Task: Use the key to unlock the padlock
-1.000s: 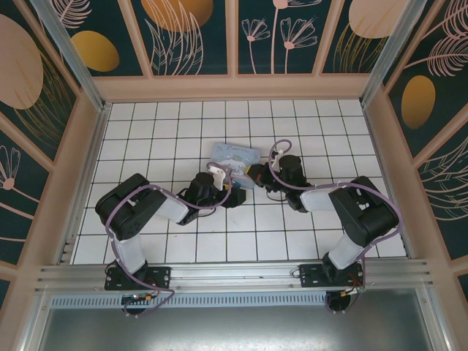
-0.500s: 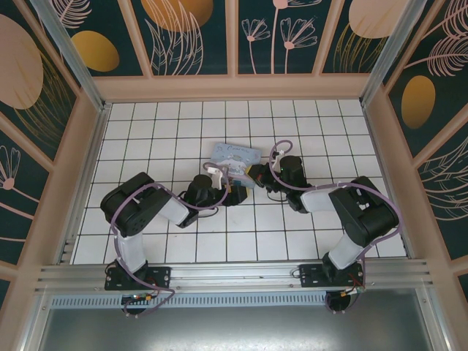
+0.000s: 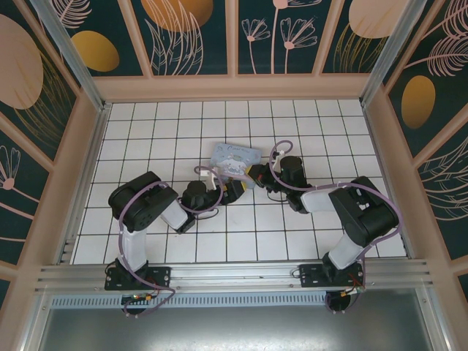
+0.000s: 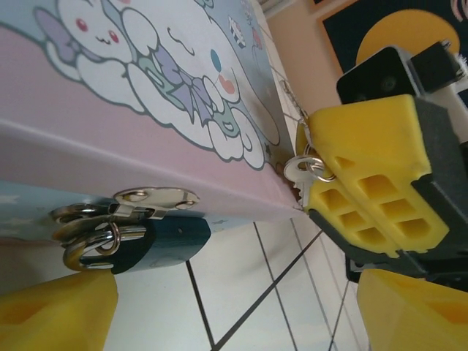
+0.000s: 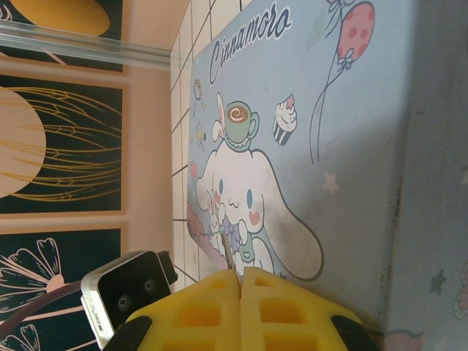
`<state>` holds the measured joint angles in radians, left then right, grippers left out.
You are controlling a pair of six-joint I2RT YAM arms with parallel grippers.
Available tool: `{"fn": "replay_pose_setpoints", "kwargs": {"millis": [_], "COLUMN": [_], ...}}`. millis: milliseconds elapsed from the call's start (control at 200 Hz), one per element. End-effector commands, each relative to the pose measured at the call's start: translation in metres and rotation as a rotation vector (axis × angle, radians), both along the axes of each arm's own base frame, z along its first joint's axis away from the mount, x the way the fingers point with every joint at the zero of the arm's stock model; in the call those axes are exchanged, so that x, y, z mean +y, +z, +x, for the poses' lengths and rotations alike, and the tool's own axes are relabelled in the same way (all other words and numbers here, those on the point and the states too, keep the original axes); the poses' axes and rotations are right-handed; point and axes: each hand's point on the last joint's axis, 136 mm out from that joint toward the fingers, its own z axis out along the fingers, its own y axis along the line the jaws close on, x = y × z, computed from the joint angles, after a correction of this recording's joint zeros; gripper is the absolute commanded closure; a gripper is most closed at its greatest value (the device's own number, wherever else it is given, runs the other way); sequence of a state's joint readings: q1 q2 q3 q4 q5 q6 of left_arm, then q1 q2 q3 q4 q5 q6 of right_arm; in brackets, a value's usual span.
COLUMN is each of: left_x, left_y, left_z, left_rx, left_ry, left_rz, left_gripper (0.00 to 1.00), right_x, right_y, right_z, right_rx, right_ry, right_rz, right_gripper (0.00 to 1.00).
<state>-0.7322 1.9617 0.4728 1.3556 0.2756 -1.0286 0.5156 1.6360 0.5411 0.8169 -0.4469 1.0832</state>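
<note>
The left arm (image 3: 146,208) folds at its elbow over the near left of the white-tiled table (image 3: 241,241) and reaches inward, so that the left pincer (image 3: 231,191) lies low at the near edge of the pale blue tin box (image 3: 235,155). In the left wrist view its yellow pads (image 4: 51,314) stand wide apart, with the padlock and the box's front wall beyond the gap. The right arm (image 3: 358,212) bends in from the other side, and the right pincer (image 3: 255,175) meets the box at its near right corner, just beside the left one. The right pincer's pads are pressed flat together on the key (image 4: 301,167). The key's silvery bow and a small ring (image 4: 319,170) stick out of the tip, right against the box's edge. In the right wrist view a thin sliver rises from the seam of the closed pads over the cartoon-printed lid. It is probably the same key, though it is too fine to be sure. The padlock (image 4: 157,241), teal with a brassy shackle, hangs from the metal hasp (image 4: 150,199) on the box's front wall, just above one of the left pincer's pads. Key and padlock are apart, with a stretch of the box's front edge between them.
</note>
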Motion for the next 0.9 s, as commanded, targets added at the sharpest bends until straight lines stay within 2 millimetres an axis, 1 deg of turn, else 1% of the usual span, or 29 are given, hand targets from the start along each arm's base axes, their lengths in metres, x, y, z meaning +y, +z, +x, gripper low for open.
{"fn": "replay_pose_setpoints", "kwargs": {"millis": [0,45,180,315,455,500,525,661,766,891], "left_x": [0.003,0.004,0.012,0.022,0.032,0.037,0.041,0.049,0.053,0.058], "left_y": [-0.013,-0.016,-0.033,-0.051,-0.058,-0.065,-0.072,-0.072,-0.067,-0.066], "left_z": [-0.006,-0.007,-0.010,-0.008,-0.007,-0.005,-0.006,-0.006,-0.004,0.001], "left_rx": [0.093,0.112,0.185,0.253,0.254,0.269,0.285,0.240,0.175,0.110], "left_ry": [0.018,0.023,0.058,0.115,0.160,0.183,0.193,0.194,0.184,0.167], "left_rz": [-0.040,-0.044,-0.028,0.048,0.119,0.170,0.213,0.290,0.352,0.469], "left_gripper": [0.13,0.13,0.12,0.11,0.11,0.12,0.12,0.12,0.11,0.10], "right_x": [-0.006,-0.005,-0.006,-0.005,-0.005,-0.005,-0.005,-0.005,-0.006,-0.007], "right_y": [-0.009,-0.009,-0.008,-0.006,-0.005,-0.006,-0.005,-0.005,-0.006,-0.008], "right_z": [-0.003,-0.003,-0.003,-0.002,-0.003,-0.003,-0.003,-0.003,-0.003,-0.003], "right_rx": [0.029,0.028,0.029,0.026,0.026,0.029,0.028,0.027,0.031,0.035], "right_ry": [-0.005,-0.004,-0.005,-0.002,-0.002,0.000,-0.001,0.000,0.000,-0.002], "right_rz": [-0.005,-0.003,-0.001,0.003,0.004,0.002,0.003,0.000,-0.001,-0.007], "right_gripper": [1.00,1.00,1.00,1.00,1.00,1.00,1.00,1.00,1.00,1.00]}}
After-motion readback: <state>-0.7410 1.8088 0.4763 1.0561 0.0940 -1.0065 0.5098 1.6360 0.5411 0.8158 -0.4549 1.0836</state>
